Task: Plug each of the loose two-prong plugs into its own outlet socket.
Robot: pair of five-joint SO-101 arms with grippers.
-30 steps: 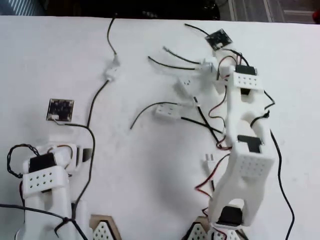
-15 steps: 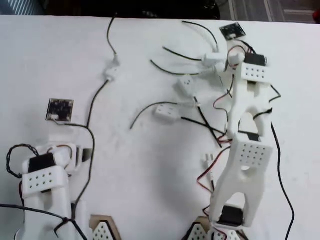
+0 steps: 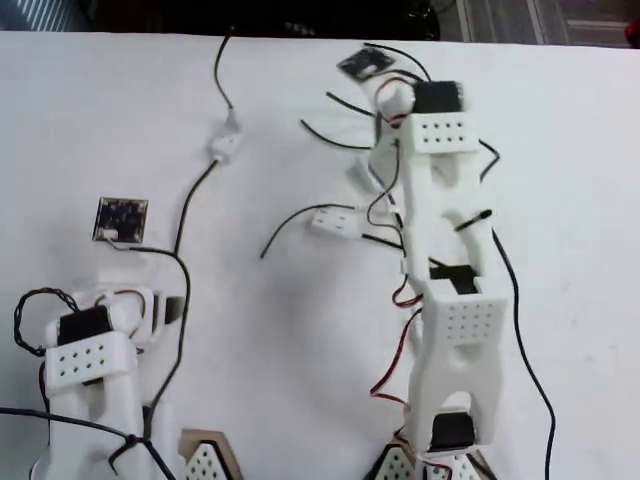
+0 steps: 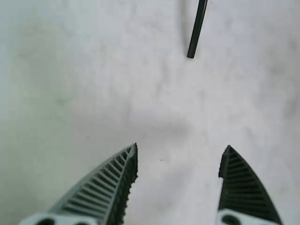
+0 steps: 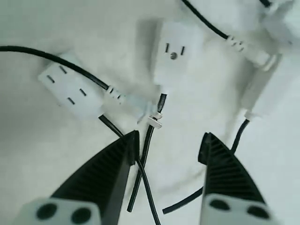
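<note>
1. Finding the plug (image 5: 136,105) loose on the desk (image 3: 290,350), toward the middle of its far edge, prongs bare and in no socket. Lies just beside one socket (image 5: 77,101) and near a second socket (image 5: 173,49) that is face up.
2. Checking against a second ago: no clear shift in the plug, either socket or the cords, so this plug not plugged in yet.
3. Noting the one real change: the right gripper (image 5: 168,140) brought leftward along the far edge, from the right side toward the middle. Hangs now above the plug and both sockets, jaws spread wide, holding nothing.
4. Judging from that: aim on the plug about settled, and the grasp not begun. Calls next for a descent and a close on the plug's body, clear of the prongs. Risks catching one of the crossed cords under the jaws instead.
5. Leaving the left gripper (image 4: 180,150) where it was, at the near left corner, jaws apart and empty over bare desk, with a cord end (image 4: 194,33) just beyond.
</note>
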